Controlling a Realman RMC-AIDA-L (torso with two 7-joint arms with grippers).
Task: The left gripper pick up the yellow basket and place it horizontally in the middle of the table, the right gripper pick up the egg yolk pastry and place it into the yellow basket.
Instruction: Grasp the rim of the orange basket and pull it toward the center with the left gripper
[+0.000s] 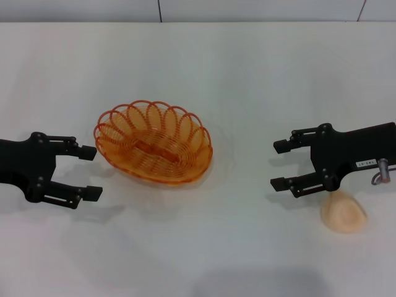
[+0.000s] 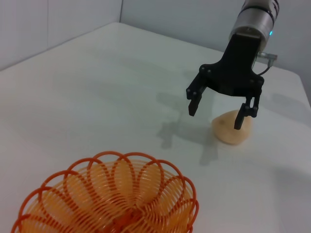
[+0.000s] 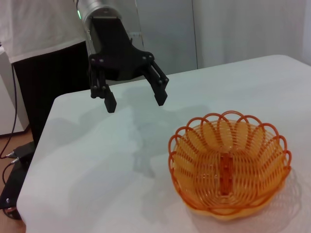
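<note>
The yellow basket (image 1: 153, 148) stands upright on the white table (image 1: 247, 74), left of centre. My left gripper (image 1: 91, 173) is open and empty, just left of the basket and not touching it. My right gripper (image 1: 278, 165) is open and empty at the right, its fingers pointing toward the basket. The egg yolk pastry (image 1: 343, 213) lies on the table beside that gripper's wrist, toward the near edge, outside the jaws. The left wrist view shows the right gripper (image 2: 216, 116), the pastry (image 2: 228, 132) and the basket (image 2: 107, 199). The right wrist view shows the left gripper (image 3: 136, 103) and the basket (image 3: 228, 165).
A person in a white shirt (image 3: 34, 24) stands beyond the table's left end, with cables (image 3: 12, 160) on the floor there. The table's far edge meets a wall (image 1: 247, 9).
</note>
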